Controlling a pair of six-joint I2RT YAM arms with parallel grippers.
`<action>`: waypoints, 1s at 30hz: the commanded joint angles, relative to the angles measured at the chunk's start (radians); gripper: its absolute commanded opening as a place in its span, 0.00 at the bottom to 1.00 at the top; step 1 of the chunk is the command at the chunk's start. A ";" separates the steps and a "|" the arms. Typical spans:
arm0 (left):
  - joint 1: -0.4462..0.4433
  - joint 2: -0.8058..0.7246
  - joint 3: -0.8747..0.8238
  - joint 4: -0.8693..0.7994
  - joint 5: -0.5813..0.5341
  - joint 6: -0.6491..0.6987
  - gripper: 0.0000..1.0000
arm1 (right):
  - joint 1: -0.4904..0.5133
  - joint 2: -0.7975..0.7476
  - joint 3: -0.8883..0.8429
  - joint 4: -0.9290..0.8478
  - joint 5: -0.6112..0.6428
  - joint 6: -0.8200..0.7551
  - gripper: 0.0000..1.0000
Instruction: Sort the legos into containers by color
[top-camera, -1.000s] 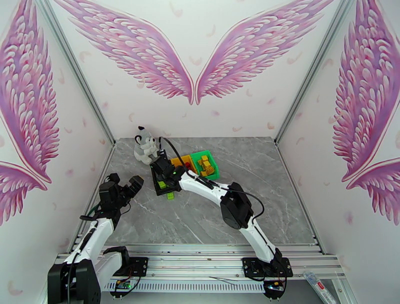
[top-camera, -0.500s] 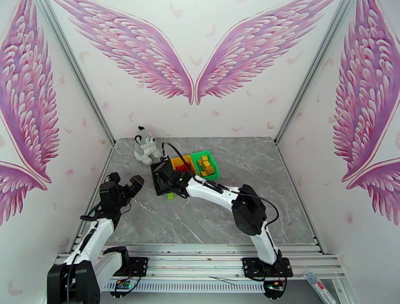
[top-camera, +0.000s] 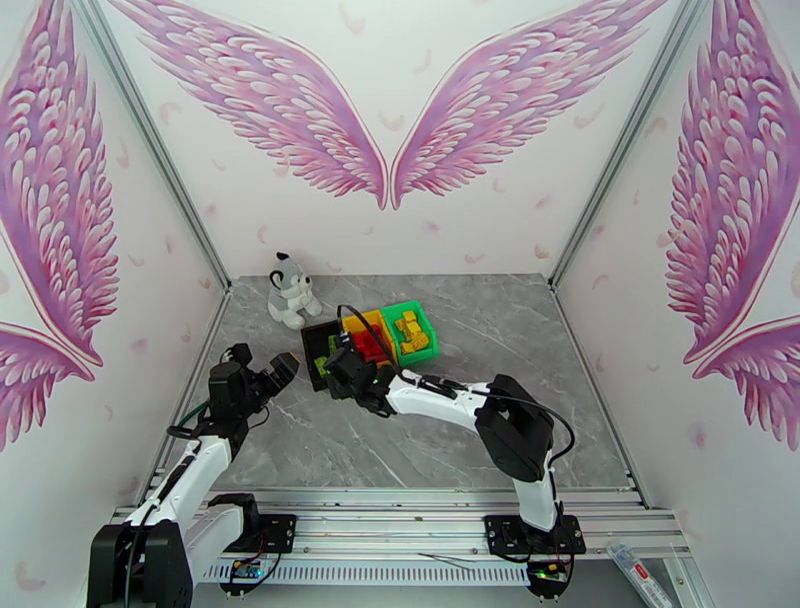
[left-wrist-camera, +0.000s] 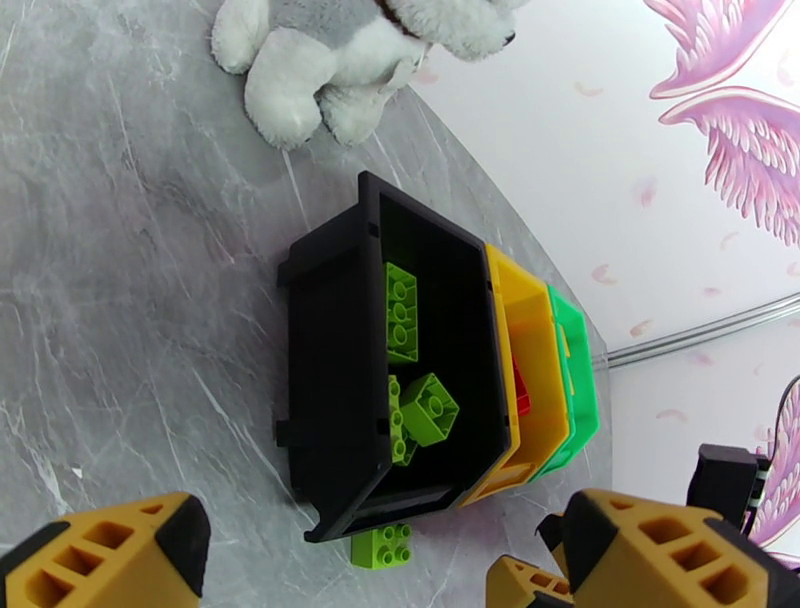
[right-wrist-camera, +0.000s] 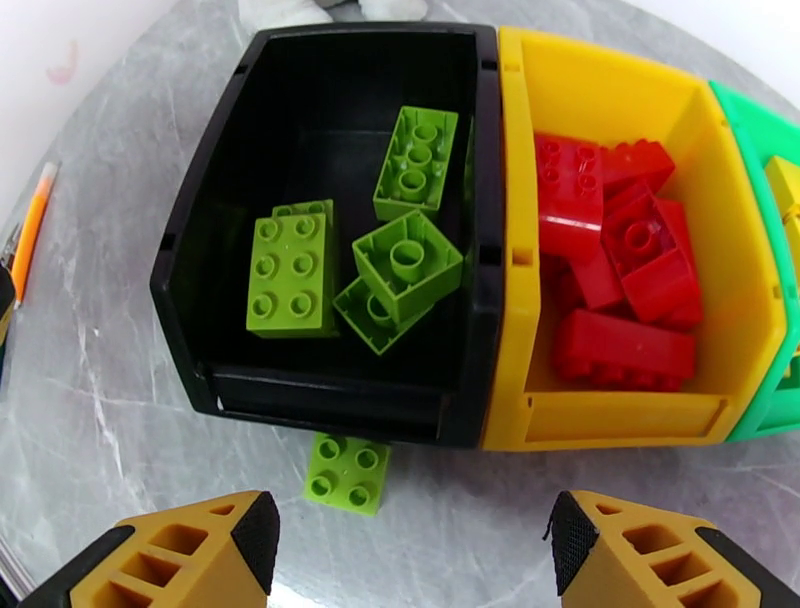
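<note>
Holding green legos (right-wrist-camera: 405, 265), black bin (right-wrist-camera: 195, 215) touches yellow bin (right-wrist-camera: 512, 200) of red legos (right-wrist-camera: 625, 255).

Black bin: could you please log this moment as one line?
black bin: green bricks inside | stray brick: on table at its front | right gripper: open

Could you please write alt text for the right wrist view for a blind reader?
A black bin of green bricks stands against a yellow bin of red bricks. One green brick lies on the table outside the black bin, ahead of the right gripper's open jaws.
</note>
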 joint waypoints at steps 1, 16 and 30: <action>-0.008 0.007 0.030 -0.009 -0.018 0.018 0.99 | 0.018 0.034 -0.011 0.053 -0.019 0.039 0.78; -0.008 0.006 0.033 -0.016 -0.018 0.019 0.99 | 0.031 0.173 0.049 0.059 -0.027 0.081 0.68; -0.008 0.001 0.034 -0.018 -0.019 0.020 0.99 | 0.033 0.249 0.127 0.016 0.016 0.082 0.57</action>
